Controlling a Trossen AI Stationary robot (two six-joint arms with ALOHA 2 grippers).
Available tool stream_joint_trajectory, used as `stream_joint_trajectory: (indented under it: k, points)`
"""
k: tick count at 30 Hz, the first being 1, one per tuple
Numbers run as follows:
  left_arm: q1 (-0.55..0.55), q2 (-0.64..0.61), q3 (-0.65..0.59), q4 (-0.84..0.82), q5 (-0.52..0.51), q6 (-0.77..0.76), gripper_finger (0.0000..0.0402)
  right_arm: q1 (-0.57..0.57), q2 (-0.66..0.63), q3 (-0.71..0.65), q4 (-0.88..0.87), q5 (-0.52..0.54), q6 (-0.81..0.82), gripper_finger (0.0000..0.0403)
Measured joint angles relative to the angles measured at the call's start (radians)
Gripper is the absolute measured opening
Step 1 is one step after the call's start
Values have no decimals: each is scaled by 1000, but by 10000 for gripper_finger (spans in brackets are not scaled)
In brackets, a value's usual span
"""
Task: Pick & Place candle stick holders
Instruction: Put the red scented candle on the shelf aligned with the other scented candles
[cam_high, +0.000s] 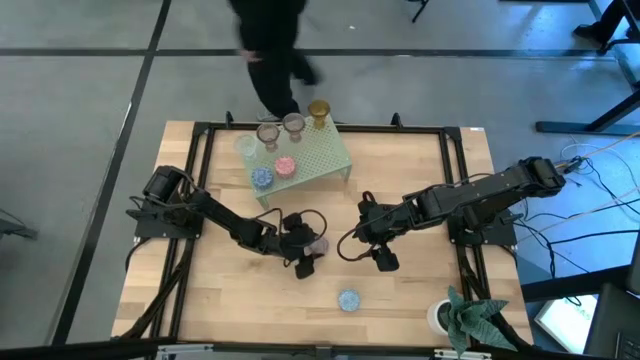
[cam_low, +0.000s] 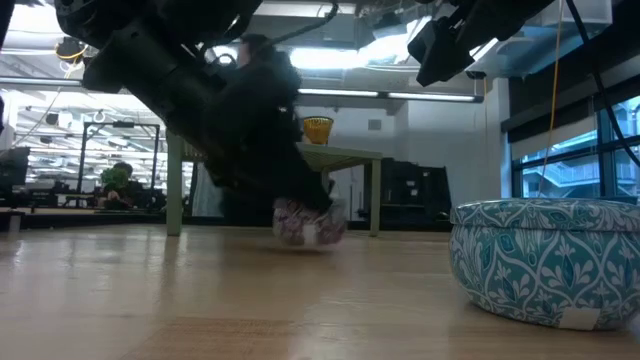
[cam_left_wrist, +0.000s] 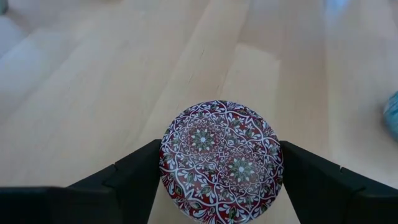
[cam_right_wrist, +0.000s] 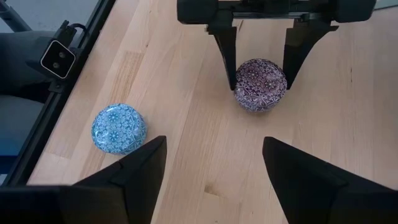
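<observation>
A: The round mauve-patterned tin (cam_right_wrist: 260, 84) sits on the pale wooden table (cam_high: 420, 180) near its middle, the left gripper (cam_right_wrist: 260, 76) straddling it, fingers (cam_left_wrist: 134, 174) apart either side, not visibly clamped.

B: And the right gripper (cam_high: 384, 260) hovers just right of it, fingers spread, empty.

A: A blue patterned tin (cam_high: 348, 299) rests nearer the front edge. Cups stand on and around the pale green perforated rack (cam_high: 320, 158) at the far side.

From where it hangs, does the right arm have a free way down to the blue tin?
Probably yes: the right gripper is open, and bare table lies between it and the blue tin. The left gripper is busy elsewhere.
</observation>
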Motion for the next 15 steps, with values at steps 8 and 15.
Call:
stream_joint_trajectory:
  k: [8, 15]
  points:
    - [8, -13, 77, 22, -5, 95, 292, 0, 0, 0, -6, 44, 35, 271]
    - [52, -13, 329, -319, 2, 230, 294, 11, 0, 0, -149, 61, 154, 271]
